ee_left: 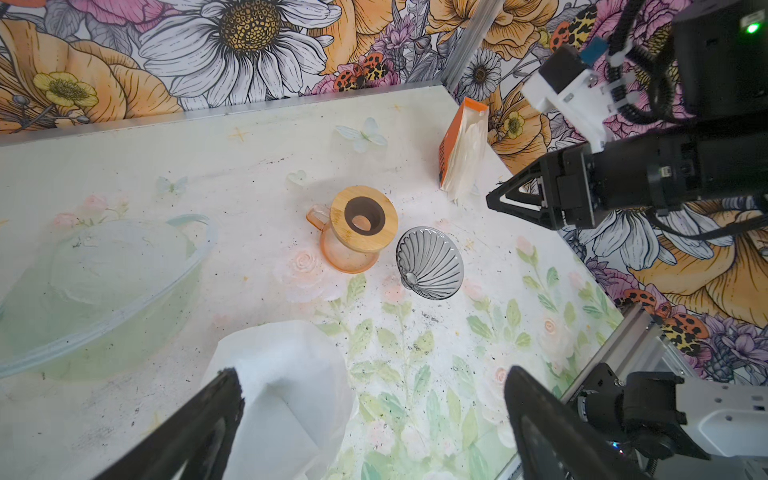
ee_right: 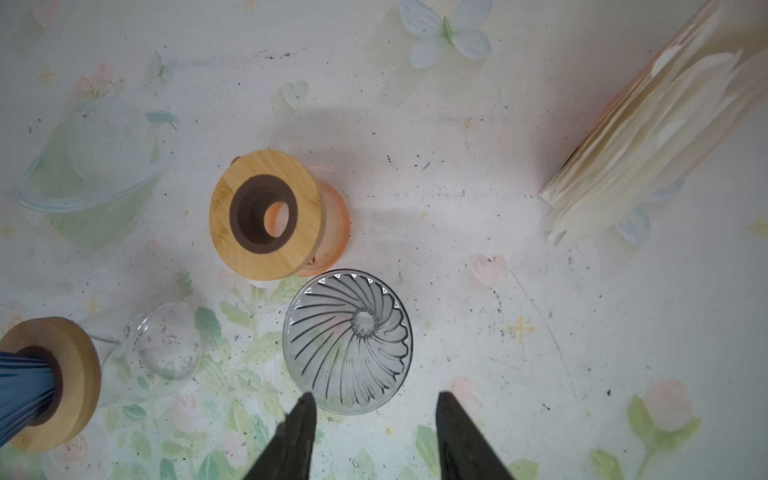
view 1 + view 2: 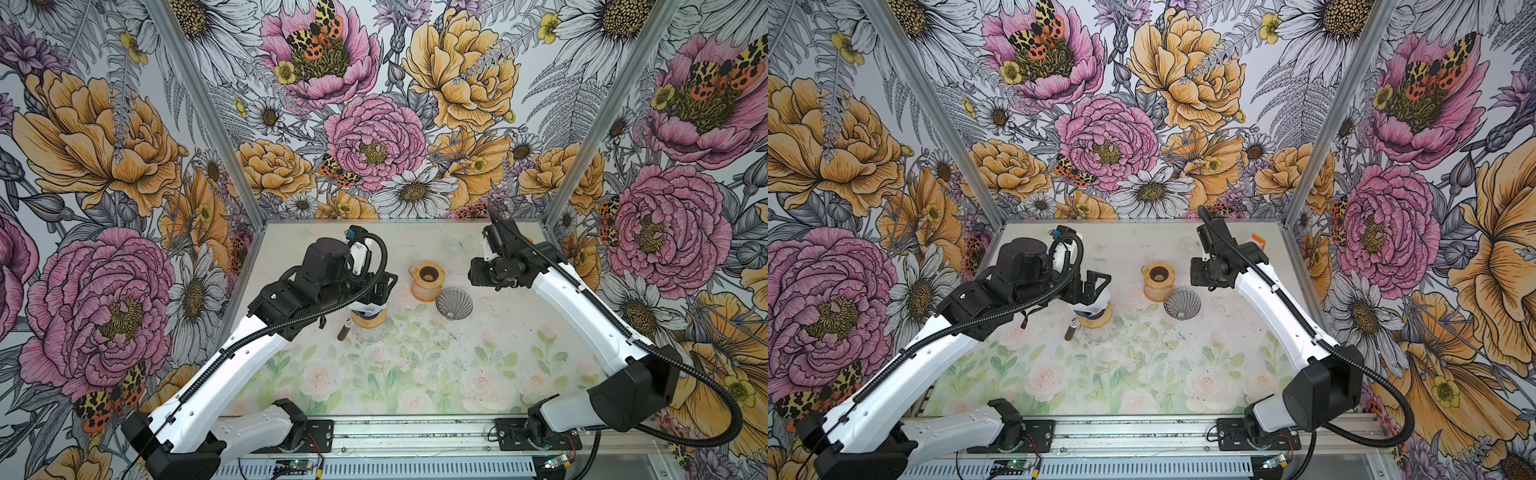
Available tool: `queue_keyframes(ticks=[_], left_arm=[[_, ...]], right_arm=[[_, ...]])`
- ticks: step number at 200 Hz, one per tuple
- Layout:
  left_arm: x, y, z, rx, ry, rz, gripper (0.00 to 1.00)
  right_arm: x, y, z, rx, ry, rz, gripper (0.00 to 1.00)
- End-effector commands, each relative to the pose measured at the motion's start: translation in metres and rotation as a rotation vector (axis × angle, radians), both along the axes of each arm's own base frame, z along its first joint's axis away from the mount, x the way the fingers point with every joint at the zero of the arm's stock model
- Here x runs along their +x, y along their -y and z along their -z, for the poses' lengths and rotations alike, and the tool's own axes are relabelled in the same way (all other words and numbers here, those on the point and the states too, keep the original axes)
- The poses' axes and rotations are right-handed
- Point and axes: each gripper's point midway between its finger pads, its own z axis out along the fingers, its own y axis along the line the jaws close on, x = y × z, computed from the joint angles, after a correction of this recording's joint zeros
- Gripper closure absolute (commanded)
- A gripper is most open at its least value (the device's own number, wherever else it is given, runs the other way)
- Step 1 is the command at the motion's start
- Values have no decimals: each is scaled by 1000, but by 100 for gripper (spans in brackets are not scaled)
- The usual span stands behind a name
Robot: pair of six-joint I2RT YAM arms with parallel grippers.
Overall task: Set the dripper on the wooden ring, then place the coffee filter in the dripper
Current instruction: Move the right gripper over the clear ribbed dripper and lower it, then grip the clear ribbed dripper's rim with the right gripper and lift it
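Floral walls enclose a pastel desk [image 3: 415, 374]. Left pincer [image 1: 374, 378] is spread wide around the white filter [image 1: 286, 395], which sits in a blue dripper [image 2: 20, 386]. Right pincer [image 2: 376, 397], part-spread and empty, hovers by a glass dripper [image 2: 347, 340] beside a cup [image 2: 266, 214].

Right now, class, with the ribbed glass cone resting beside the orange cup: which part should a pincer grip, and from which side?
Probably the rim of the ribbed glass cone, one finger inside, one outside, coming from above on the side away from the orange cup. Its mouth faces up, its tapering wall would likely slip, and the cup crowds the other edge.
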Motion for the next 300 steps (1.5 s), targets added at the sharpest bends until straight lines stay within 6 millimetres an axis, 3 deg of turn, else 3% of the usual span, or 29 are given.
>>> queue_keyframes(ticks=[1, 60, 120, 214, 300], left_arm=[[3, 4, -3, -27, 30, -11, 1], [0, 14, 19, -23, -6, 1, 1], [1, 18, 35, -6, -44, 3, 1], [5, 25, 43, 9, -64, 13, 1], [5, 26, 43, 9, -65, 12, 1]], right_arm=[[-6, 4, 6, 26, 21, 62, 52], [-27, -6, 57, 124, -69, 82, 53], [-22, -18, 93, 176, -129, 103, 55], [-14, -21, 122, 156, -182, 128, 59], [0, -23, 136, 163, -170, 164, 73]])
